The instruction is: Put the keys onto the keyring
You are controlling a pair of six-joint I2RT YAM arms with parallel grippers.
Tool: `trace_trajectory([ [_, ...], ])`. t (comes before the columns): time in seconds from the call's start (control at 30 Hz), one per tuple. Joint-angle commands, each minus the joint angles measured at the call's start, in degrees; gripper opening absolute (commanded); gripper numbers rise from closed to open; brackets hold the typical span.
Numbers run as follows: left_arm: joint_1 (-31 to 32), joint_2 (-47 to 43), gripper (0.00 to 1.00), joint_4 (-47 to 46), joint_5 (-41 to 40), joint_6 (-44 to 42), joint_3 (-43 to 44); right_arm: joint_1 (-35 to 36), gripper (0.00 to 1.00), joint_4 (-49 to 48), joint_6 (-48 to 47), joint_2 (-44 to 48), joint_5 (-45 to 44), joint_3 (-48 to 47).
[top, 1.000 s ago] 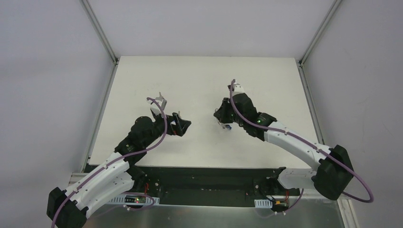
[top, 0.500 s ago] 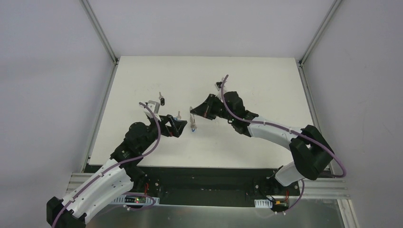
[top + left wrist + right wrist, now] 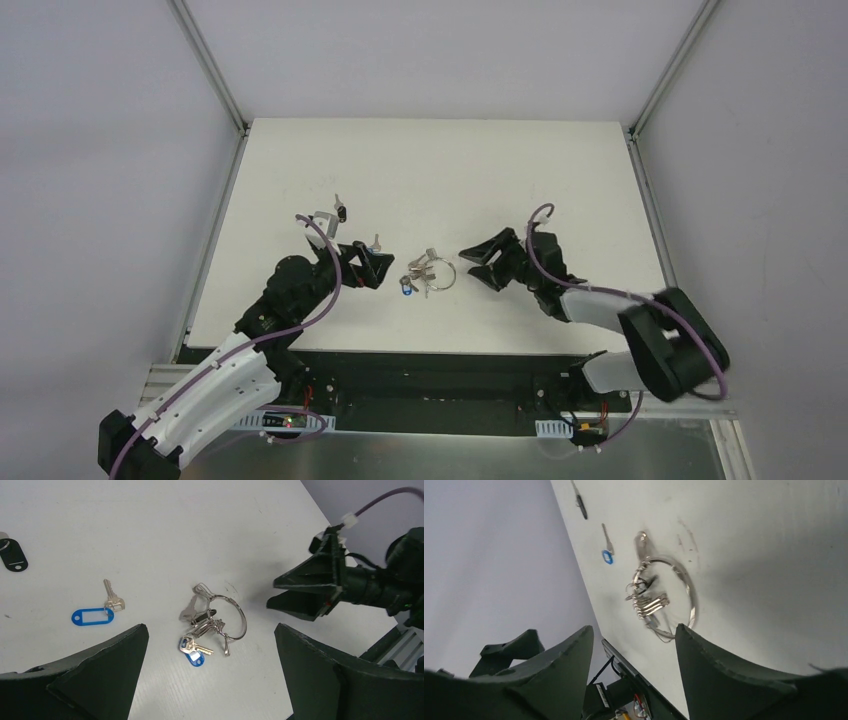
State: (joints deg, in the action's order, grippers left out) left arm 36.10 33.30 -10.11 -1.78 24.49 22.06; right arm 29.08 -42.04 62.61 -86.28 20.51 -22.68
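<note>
The keyring [image 3: 244, 621] lies flat on the white table between my two grippers. Several silver keys [image 3: 204, 620] bunch at its left side and look threaded on it. A key with a blue head [image 3: 192, 652] sits at the near end of the bunch. From above, the bunch [image 3: 420, 275] shows mid-table. My left gripper [image 3: 210, 628] hovers just left of it, open and empty. My right gripper [image 3: 634, 627] is open, empty, just right of the ring [image 3: 691, 592]. It shows in the left wrist view as well [image 3: 300, 592].
A loose silver key on a blue oval tag [image 3: 92, 616] lies left of the bunch, near my left gripper. A black tag [image 3: 12, 555] lies farther back left. The table's near edge [image 3: 644, 667] runs close below the ring.
My right gripper carried the ring and keys left toward the middle, then opened, left them on the table and drew back right. My left gripper shifted slightly and stayed open.
</note>
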Motion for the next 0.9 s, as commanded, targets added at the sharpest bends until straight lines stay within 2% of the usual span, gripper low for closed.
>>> trace_trajectory([
  [0.0, 0.7, 0.2, 0.99, -2.4, -0.4, 0.3, -0.1, -0.7, 0.66, 20.3, -12.2, 21.5, -9.3, -2.6],
  [0.1, 0.7, 0.4, 0.99, -2.5, -0.3, 0.2, -0.1, -0.3, 0.67, 29.6, -18.4, 29.7, -13.7, -5.8],
  [0.2, 0.7, 0.7, 0.99, -2.5, -0.6, 0.1, -0.1, 0.9, 0.67, 35.5, -21.9, 30.0, -12.7, -10.5],
  [0.5, 0.7, 1.3, 0.99, -2.6, -0.7, 0.1, 0.0, 9.5, 0.62, 46.3, -34.6, 17.7, -17.5, -23.8],
  [0.87, 0.7, 1.4, 0.99, -2.6, -0.6, 0.4, -0.1, 11.3, 0.41, 53.3, -44.8, -1.2, -22.1, -39.4],
])
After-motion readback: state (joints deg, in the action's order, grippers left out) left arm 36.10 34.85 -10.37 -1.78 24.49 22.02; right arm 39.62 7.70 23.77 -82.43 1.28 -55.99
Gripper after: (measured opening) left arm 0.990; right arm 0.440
